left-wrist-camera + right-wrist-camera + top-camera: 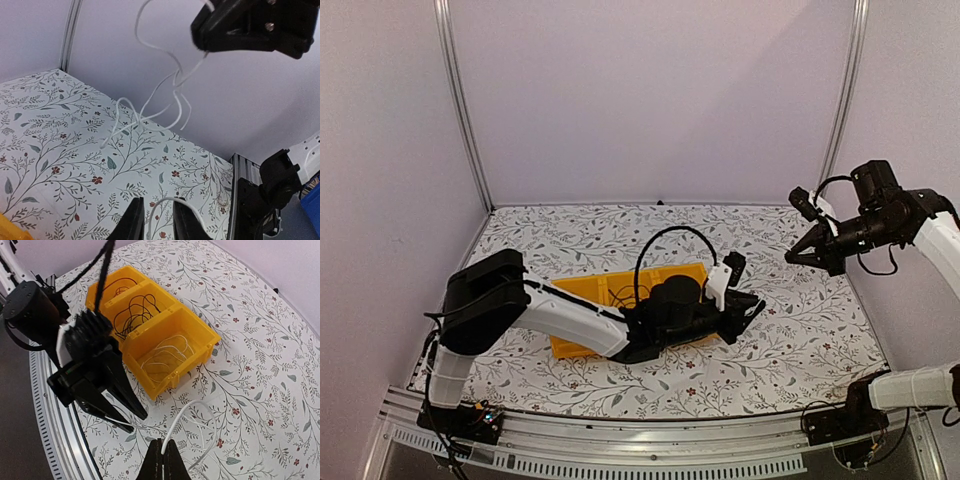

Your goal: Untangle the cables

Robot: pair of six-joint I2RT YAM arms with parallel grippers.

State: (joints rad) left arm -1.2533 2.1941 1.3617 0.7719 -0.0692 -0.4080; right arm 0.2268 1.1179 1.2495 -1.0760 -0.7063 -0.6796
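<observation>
Twin arms in matching livery: white shells over black joints. The left arm [565,315] has a boxy black shoulder housing [485,295], and a black hose [675,229] loops just behind the left end effector [755,308], black with tapered fingers. The right arm [920,225] carries the right end effector [790,258], likewise black, with screw heads [270,26] on its body.
</observation>
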